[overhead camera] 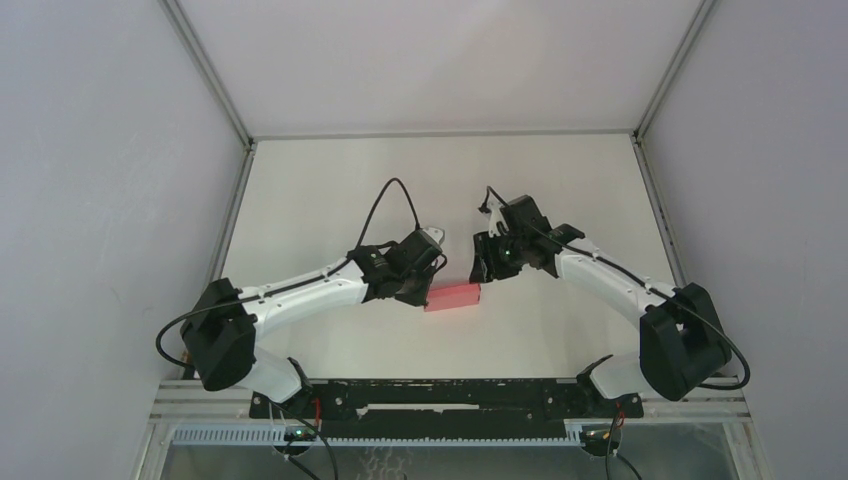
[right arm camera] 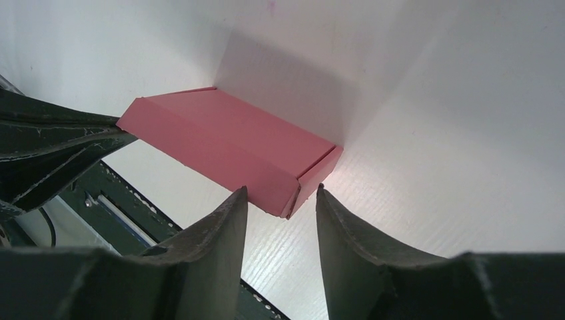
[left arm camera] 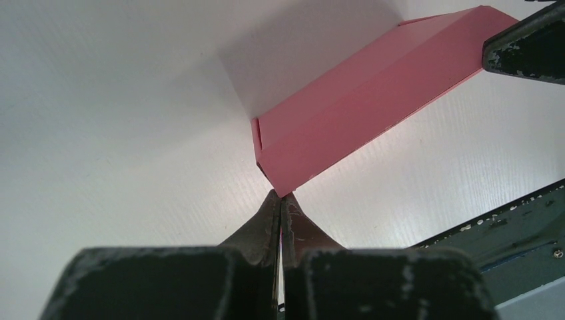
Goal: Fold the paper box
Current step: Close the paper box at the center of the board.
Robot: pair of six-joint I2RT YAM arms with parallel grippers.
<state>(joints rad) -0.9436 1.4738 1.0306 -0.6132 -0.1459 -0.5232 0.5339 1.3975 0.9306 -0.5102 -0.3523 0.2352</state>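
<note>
The pink paper box (overhead camera: 452,296) lies flat on the white table between the two arms, its panels closed into a shallow rectangular shape. My left gripper (overhead camera: 425,290) is shut, and its tips (left arm camera: 281,195) touch the near corner of the box (left arm camera: 360,113). I see no flap clearly pinched between them. My right gripper (overhead camera: 482,268) is open at the opposite end. In the right wrist view, its fingertips (right arm camera: 281,189) straddle the end corner of the box (right arm camera: 226,140) without closing on it. The left gripper's fingers (right arm camera: 80,137) show at the box's far end.
A black rail (overhead camera: 440,395) with cables runs along the table's near edge, well in front of the box (left arm camera: 506,227). Grey enclosure walls (overhead camera: 110,150) stand at the left, right and back. White table surface (overhead camera: 330,190) extends beyond the arms.
</note>
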